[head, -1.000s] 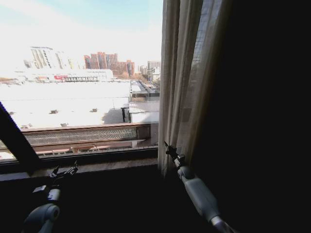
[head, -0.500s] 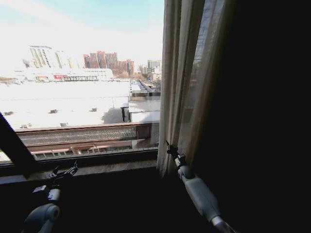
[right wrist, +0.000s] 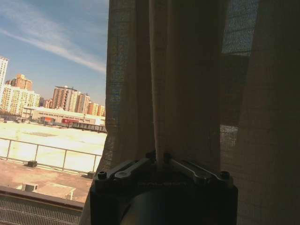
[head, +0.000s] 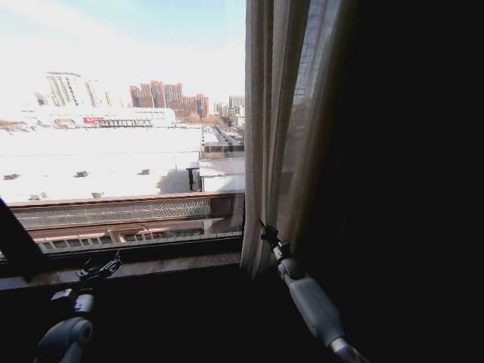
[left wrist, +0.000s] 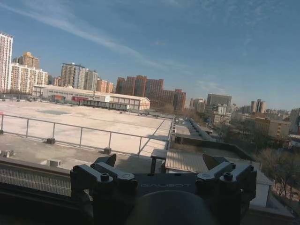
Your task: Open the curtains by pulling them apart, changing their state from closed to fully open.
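The sheer cream curtain (head: 274, 113) hangs bunched in long pleats right of the window's middle, with bare glass to its left. My right gripper (head: 265, 229) reaches up to its lower part. In the right wrist view the curtain (right wrist: 187, 93) hangs just ahead, and the right gripper (right wrist: 160, 157) is shut on one narrow fold of it. Low at the left, by the sill, my left gripper (head: 104, 266) faces the glass. The left wrist view has the left gripper (left wrist: 161, 162) open with nothing between its fingers.
Deep shadow covers the whole right side beyond the sheer panel. A slanted black window frame bar (head: 15, 240) crosses the lower left corner. The windowsill (head: 174, 261) runs below the glass, with rooftops and city buildings outside.
The whole head picture has shifted a little, so the frame bar and curtain edge sit further left in it. Both arms keep the same pose, the right still at the curtain.
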Robot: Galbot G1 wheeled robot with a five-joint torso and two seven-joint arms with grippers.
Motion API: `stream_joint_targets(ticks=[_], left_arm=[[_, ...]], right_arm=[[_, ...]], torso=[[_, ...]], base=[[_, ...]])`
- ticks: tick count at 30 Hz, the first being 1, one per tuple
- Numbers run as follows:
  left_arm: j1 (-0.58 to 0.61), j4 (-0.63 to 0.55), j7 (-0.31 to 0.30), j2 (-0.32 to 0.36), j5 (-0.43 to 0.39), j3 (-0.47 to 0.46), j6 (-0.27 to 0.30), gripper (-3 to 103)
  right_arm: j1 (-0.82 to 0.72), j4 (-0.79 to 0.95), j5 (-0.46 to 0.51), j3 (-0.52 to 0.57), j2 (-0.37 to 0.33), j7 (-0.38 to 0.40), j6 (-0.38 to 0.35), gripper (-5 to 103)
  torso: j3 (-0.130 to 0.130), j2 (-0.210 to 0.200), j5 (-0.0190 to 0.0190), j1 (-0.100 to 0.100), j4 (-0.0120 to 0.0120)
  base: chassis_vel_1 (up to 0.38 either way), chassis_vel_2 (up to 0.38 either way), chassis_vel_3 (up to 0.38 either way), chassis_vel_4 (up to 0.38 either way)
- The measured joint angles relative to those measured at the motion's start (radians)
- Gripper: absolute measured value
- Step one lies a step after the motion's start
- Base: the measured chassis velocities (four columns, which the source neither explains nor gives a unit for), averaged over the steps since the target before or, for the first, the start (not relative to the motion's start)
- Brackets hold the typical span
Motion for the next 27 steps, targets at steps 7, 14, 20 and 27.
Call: stream_joint_targets(ticks=[7,14,20,27], left_arm=[[0.0,0.0,0.0,0.0,0.0,0.0,0.0,100],[0.0,0.0,0.0,0.0,0.0,0.0,0.0,100],[0.0,0.0,0.0,0.0,0.0,0.0,0.0,100],[0.0,0.0,0.0,0.0,0.0,0.0,0.0,100]], right_arm=[[0.001,0.001,-0.006,0.0,0.004,-0.008,0.022,0],[0.004,-0.013,-0.047,0.014,-0.006,0.039,-0.005,0],[0.027,-0.052,-0.091,0.042,-0.026,0.095,-0.043,0],[0.051,-0.11,-0.099,0.076,-0.056,0.144,-0.069,0]], torso=[[0.0,0.0,0.0006,0.0,-0.0004],[0.0,0.0,-0.0005,-0.001,0.0015],[0.0,0.0,0.0,0.0,0.0],[0.0,0.0,0.0003,0.0,0.0003]], base=[[-0.166,-0.096,0.156,0.119],[0.03,0.006,-0.031,0.005],[0.038,0.028,-0.017,-0.005],[0.0,0.0,0.0,0.0]])
